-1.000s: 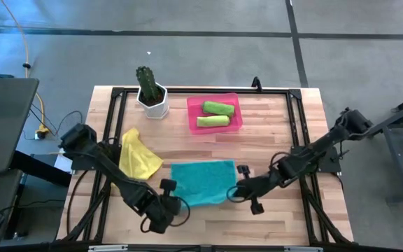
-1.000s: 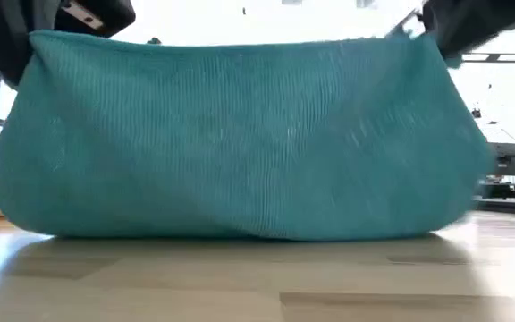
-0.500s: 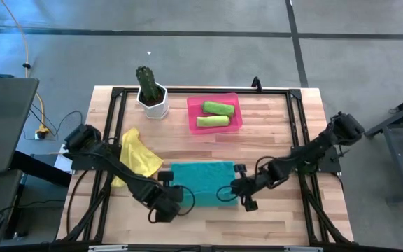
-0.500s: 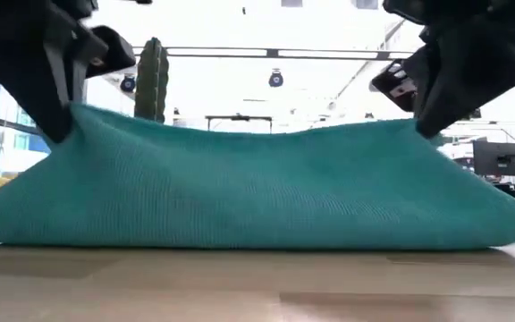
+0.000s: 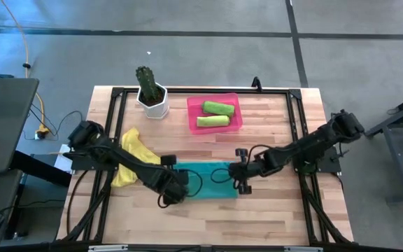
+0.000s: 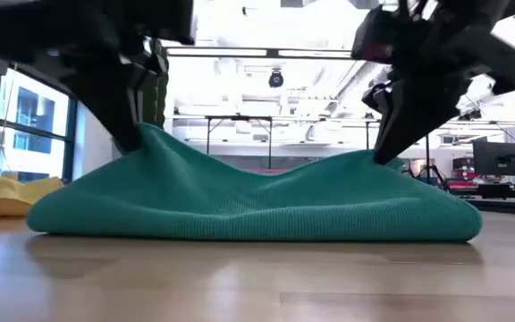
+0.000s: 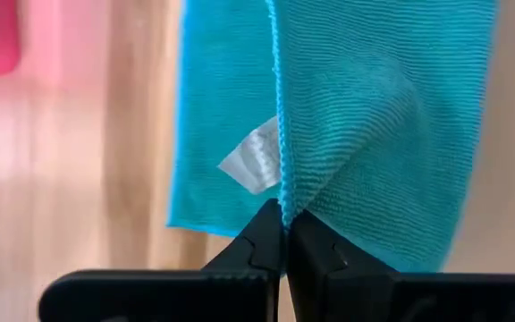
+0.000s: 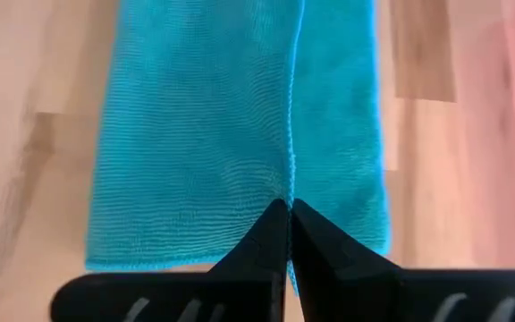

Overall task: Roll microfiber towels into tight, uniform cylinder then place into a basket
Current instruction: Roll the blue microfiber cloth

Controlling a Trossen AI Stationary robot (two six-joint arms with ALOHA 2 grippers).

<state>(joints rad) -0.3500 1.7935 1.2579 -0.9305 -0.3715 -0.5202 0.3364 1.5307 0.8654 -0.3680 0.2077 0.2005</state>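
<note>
The left arm reaches from the tabletop's left edge in toward the middle, bent low, its wrist tipped downward. The left claw [image 5: 175, 186] is clamped, fingertips pressed together with a fold of the teal towel [image 5: 205, 180] pinched between them. The right arm stretches in from the right edge, long and nearly straight, its wrist also angled down. The right claw [image 5: 240, 176] is likewise clamped tight on the towel's opposite end. The two claws face each other across the cloth, both low, each lifting its pinched edge slightly above the tabletop [image 5: 271, 133].
</note>
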